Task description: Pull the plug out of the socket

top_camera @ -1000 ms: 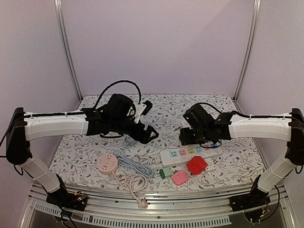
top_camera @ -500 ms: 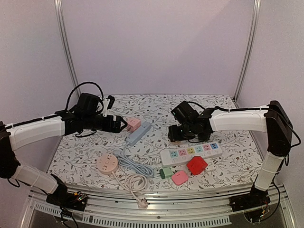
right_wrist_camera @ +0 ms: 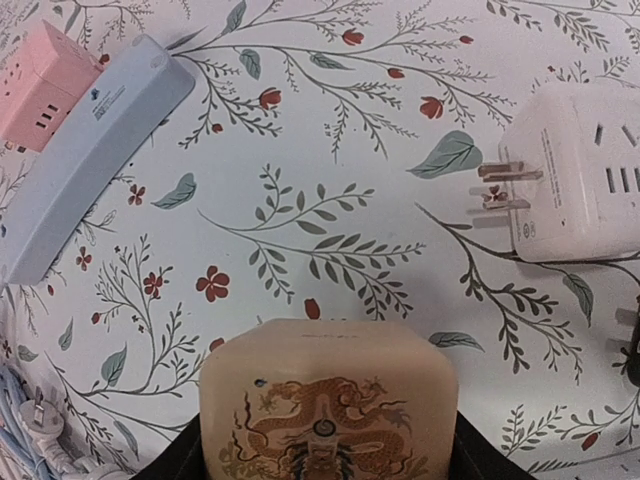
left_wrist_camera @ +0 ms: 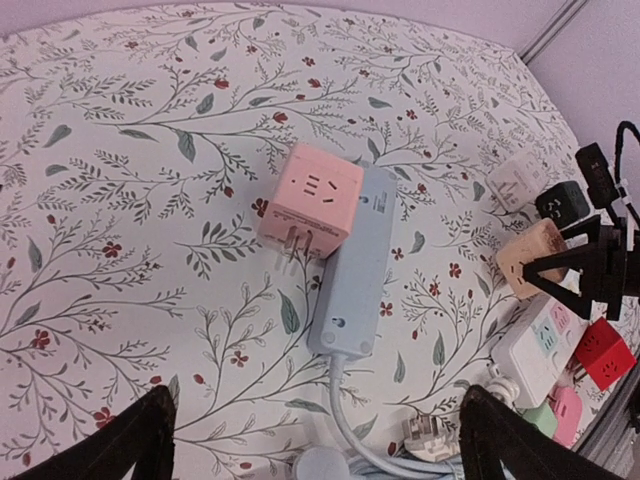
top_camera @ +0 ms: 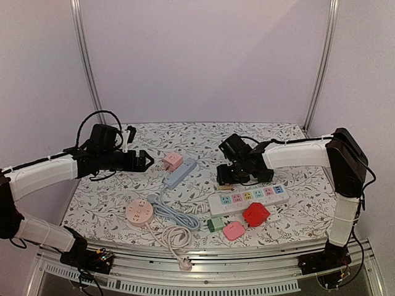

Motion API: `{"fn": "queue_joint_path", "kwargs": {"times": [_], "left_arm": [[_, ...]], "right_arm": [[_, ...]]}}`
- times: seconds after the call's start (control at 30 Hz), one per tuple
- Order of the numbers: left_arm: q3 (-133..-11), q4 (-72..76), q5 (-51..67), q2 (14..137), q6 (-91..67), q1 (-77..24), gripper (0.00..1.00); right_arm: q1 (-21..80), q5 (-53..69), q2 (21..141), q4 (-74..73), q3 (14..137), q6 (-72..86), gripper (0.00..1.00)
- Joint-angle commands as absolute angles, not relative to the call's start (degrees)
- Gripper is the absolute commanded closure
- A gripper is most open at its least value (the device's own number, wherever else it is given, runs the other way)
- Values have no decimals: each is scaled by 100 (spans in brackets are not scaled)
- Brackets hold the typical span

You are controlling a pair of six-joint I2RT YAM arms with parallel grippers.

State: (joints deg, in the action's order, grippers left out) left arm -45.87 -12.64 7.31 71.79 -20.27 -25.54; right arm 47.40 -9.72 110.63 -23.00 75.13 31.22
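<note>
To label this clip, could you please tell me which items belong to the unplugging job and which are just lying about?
Job: pink cube plug, grey-blue strip, tan dragon cube in the right gripper, white strip.
Lying about: round pink socket, red cube, green adapter, flat pink adapter, white adapter.

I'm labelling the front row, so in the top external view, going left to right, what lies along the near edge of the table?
round pink power strip → coiled white cable → green adapter → pink adapter → red cube adapter
</note>
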Motion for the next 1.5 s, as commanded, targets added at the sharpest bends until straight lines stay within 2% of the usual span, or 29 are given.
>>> {"fn": "queue_joint_path", "kwargs": {"times": [0.0,0.07,0.3,0.47,1.0,1.47], "left_arm": [[-4441,-1106,881,7148,-2074,-2412,3],[-4421,-1065,903,7157,-2087,-2379,3],[-4377,-1037,899,7155,-2087,-2317,3],[-4369,-1051,902,7142,-2081,-2290,3],[-4298,-496,979,7378,-1918,-1953,2],[-4295,939,915,7814,-1637,-308,1]], "right_arm": [[4661,-917,11133,-2224,7682,3207,36],[4655,-922,11136,-2231,7682,3201,32],[4644,-955,11114,-2290,7690,3183,10],[4645,-1024,11012,-2360,7677,3155,2],[4322,-1314,10307,-2522,7476,2979,1],[2071,-1321,8982,-2383,6424,2304,1]]}}
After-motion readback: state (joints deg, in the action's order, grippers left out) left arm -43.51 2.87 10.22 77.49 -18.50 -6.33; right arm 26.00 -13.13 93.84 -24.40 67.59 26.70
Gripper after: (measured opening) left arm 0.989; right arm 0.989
